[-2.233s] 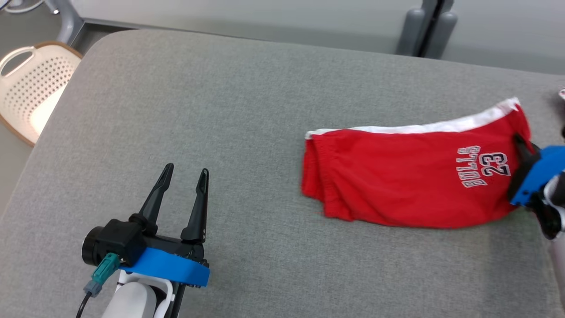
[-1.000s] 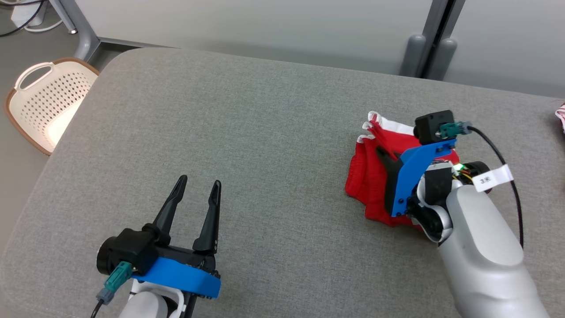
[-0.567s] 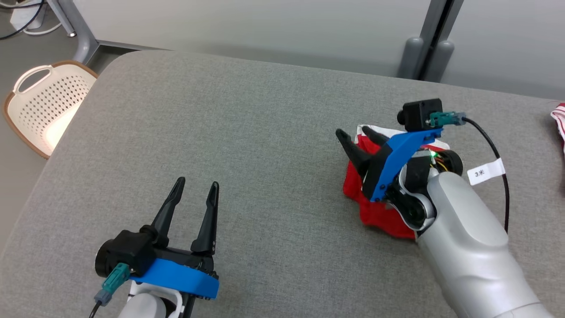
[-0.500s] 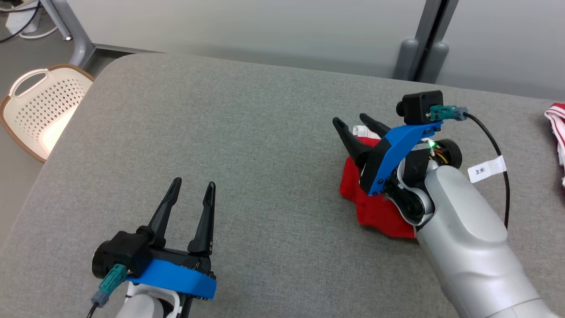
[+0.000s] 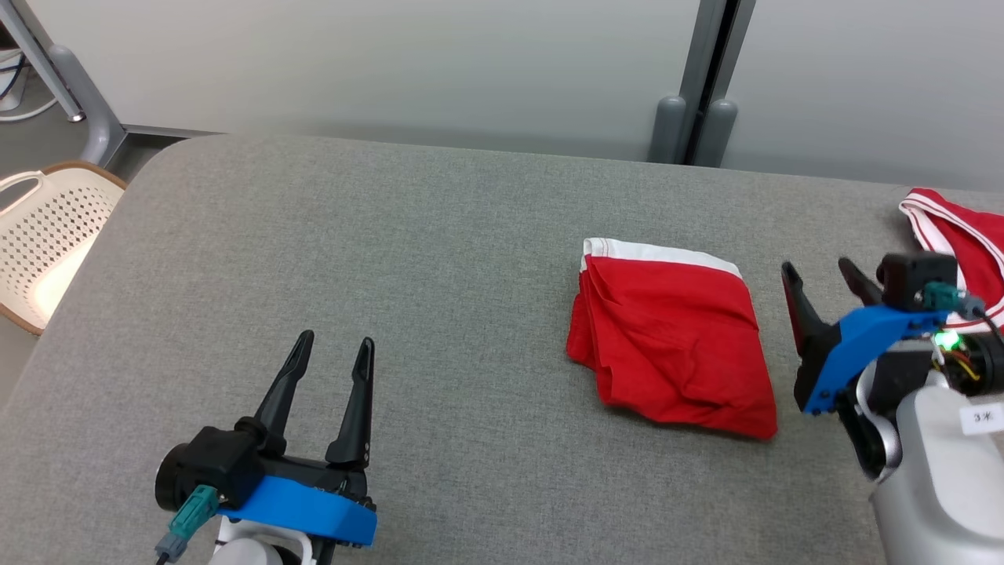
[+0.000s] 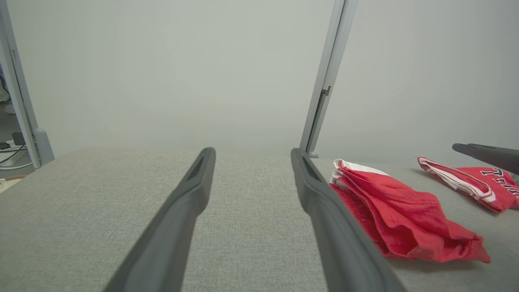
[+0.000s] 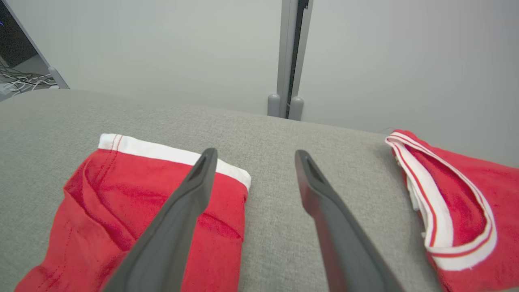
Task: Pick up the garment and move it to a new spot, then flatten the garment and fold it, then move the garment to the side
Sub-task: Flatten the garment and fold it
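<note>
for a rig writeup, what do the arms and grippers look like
The left gripper and right gripper each have two long tapered dark fingers on a blue bracket, with a black camera block and teal plug. The right forearm is pale grey with a white label.

Red garment (image 5: 674, 345) lies folded on grey surface (image 5: 392, 259).

I see my right gripper (image 7: 255, 153) with its fingers spread wide and nothing between them. The folded red garment (image 7: 121, 194) lies flat on the grey table (image 7: 279, 134), and one finger crosses in front of its white-banded corner. Right of the garment, well apart, lies a second red piece (image 7: 462, 190) with white trim. Behind the garment stands a grey post (image 7: 290, 56).
</note>
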Robot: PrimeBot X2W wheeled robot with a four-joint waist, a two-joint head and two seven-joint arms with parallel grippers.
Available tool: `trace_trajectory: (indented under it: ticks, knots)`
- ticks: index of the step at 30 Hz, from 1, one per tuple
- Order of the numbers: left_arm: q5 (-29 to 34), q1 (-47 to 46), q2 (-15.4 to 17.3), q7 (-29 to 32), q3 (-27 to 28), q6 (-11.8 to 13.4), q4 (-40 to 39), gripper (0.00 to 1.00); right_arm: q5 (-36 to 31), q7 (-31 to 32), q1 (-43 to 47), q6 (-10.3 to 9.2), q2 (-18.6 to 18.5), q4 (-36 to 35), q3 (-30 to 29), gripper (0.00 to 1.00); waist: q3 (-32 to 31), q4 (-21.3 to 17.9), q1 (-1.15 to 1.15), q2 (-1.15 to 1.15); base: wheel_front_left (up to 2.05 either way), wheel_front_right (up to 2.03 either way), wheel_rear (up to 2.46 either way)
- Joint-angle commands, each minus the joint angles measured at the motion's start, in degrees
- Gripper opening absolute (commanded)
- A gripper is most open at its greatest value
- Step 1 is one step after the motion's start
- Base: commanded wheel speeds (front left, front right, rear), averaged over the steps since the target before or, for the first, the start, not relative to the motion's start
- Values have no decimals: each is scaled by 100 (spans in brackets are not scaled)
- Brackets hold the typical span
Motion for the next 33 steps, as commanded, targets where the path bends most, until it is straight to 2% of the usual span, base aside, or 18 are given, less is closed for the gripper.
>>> trace_trajectory:
  ticks: [1, 7, 8, 9, 10, 14, 17, 22, 26, 29, 31, 33]
  knots:
    - [25, 19, 33, -23, 4, -2, -16, 100, -75, 7, 168, 3, 63, -57, -51, 100, -2, -7, 0, 0, 0, 0, 0]
    - [-3, 25, 87, -23, -14, -3, -33, 100, -397, 49, 711, 2, 351, -85, -182, 100, 16, -41, 0, 0, 0, 0, 0]
    - [-11, 28, 102, -23, -27, -2, -32, 100, -435, 39, 732, 2, 392, -37, -133, 43, 22, -40, 0, 0, 0, 0, 0]
    - [-17, 29, 116, -23, -41, -2, -28, 100, -476, 21, 751, 2, 426, 16, -73, 3, 30, -38, 0, 0, 0, 0, 0]
    - [-23, 27, 126, -23, -49, -3, -33, 100, -504, 22, 756, 2, 453, 87, -12, 0, 39, -35, 0, 0, 0, 0, 0]
    - [-37, -1, 148, -23, -54, -2, -48, 100, -595, 15, 628, 2, 530, 387, 281, 0, 73, -4, 0, 0, 0, 0, 0]
    - [-35, -26, 161, -23, -55, -2, -57, 100, -359, 28, 528, 2, 574, 645, 621, 0, 86, 20, 0, 0, 0, 0, 0]
    - [-35, -31, 149, -23, -25, -3, -65, 100, 360, -23, 463, 2, 578, 772, 1765, 0, 78, 43, 0, 0, 0, 0, 0]
    - [-22, 12, 126, -23, 15, -2, -69, 100, 1025, -32, 575, 2, 577, 449, 2806, 0, 40, 26, 0, 0, 0, 0, 0]
    - [-17, 79, 123, -23, 64, -3, -63, 100, 1583, -63, 698, 2, 574, -47, 3446, 0, -17, -19, 0, 0, 0, 0, 0]
    - [-13, 109, 123, -23, 95, -2, -51, 100, 1997, -136, 812, 2, 571, -454, 3636, 0, -66, -55, 0, 0, 0, 0, 0]
    - [-11, 147, 121, -23, 158, -3, -50, 100, 2313, -406, 897, 2, 561, -877, 3518, 0, -112, -115, 0, 0, 0, 0, 0]
